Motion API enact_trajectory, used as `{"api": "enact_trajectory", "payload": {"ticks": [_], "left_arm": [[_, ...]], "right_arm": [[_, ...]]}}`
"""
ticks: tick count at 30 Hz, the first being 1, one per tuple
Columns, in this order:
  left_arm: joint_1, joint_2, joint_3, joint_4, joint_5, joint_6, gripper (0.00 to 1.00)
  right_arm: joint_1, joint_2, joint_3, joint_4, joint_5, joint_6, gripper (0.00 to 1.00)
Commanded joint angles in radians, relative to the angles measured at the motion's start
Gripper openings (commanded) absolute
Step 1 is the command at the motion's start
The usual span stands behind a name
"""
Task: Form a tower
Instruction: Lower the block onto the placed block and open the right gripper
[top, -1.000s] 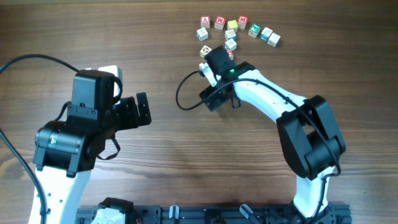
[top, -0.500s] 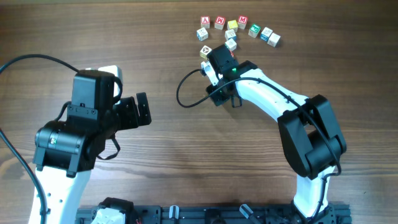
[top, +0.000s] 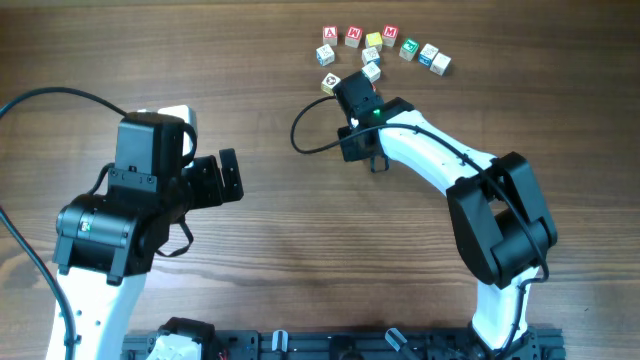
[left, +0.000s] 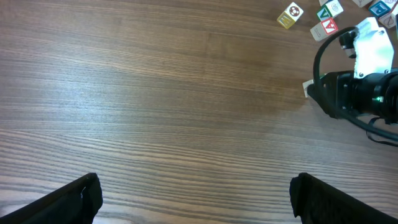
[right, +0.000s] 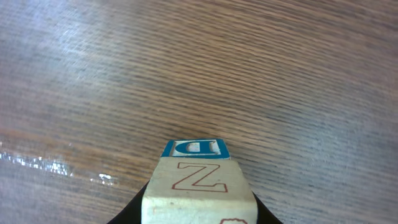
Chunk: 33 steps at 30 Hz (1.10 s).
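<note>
Seemingly the tower (right: 198, 180), a Z face over red print, sits pinched in the right gripper (right: 198, 210) near twelve o'clock on the table (top: 260, 90). I fear a lift shears the pair apart or clips the loose cube (top: 371, 70) at one o'clock. My left gripper (top: 228, 178) hangs wide open at nine.

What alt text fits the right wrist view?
The right gripper is shut on a pale cube, red outlined Z facing the camera, a blue D face at its far edge. Wooden table fills the rest.
</note>
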Motion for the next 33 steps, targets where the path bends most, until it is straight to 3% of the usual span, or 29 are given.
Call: {"api": "enact_trajectory", "payload": {"ticks": [1,3,5,8,12,14,16,19,21,28,33], "left_arm": [[0.000,0.001,-0.005,0.000,-0.013,-0.008,1.00],[0.000,0.001,-0.005,0.000,-0.013,-0.008,1.00],[0.000,0.001,-0.005,0.000,-0.013,-0.008,1.00],[0.000,0.001,-0.005,0.000,-0.013,-0.008,1.00],[0.000,0.001,-0.005,0.000,-0.013,-0.008,1.00],[0.000,0.001,-0.005,0.000,-0.013,-0.008,1.00],[0.000,0.001,-0.005,0.000,-0.013,-0.008,1.00],[0.000,0.001,-0.005,0.000,-0.013,-0.008,1.00],[0.000,0.001,-0.005,0.000,-0.013,-0.008,1.00],[0.000,0.001,-0.005,0.000,-0.013,-0.008,1.00],[0.000,0.001,-0.005,0.000,-0.013,-0.008,1.00]], "right_arm": [[0.001,0.015,-0.011,0.005,0.032,0.154,0.25],[0.001,0.015,-0.011,0.005,0.032,0.168,0.31],[0.001,0.015,-0.011,0.004,0.032,0.168,0.48],[0.001,0.015,-0.011,0.005,0.032,0.168,0.59],[0.001,0.015,-0.011,0.003,0.032,0.163,0.59],[0.001,0.015,-0.011,-0.002,0.031,0.133,0.51],[0.001,0.015,-0.011,0.000,0.021,0.058,0.49],[0.001,0.015,-0.011,0.014,0.021,0.015,0.61],[0.001,0.015,-0.011,0.039,0.016,-0.019,0.63],[0.001,0.015,-0.011,0.044,0.009,-0.054,0.35],[0.001,0.015,-0.011,0.063,0.010,-0.059,0.39]]}}
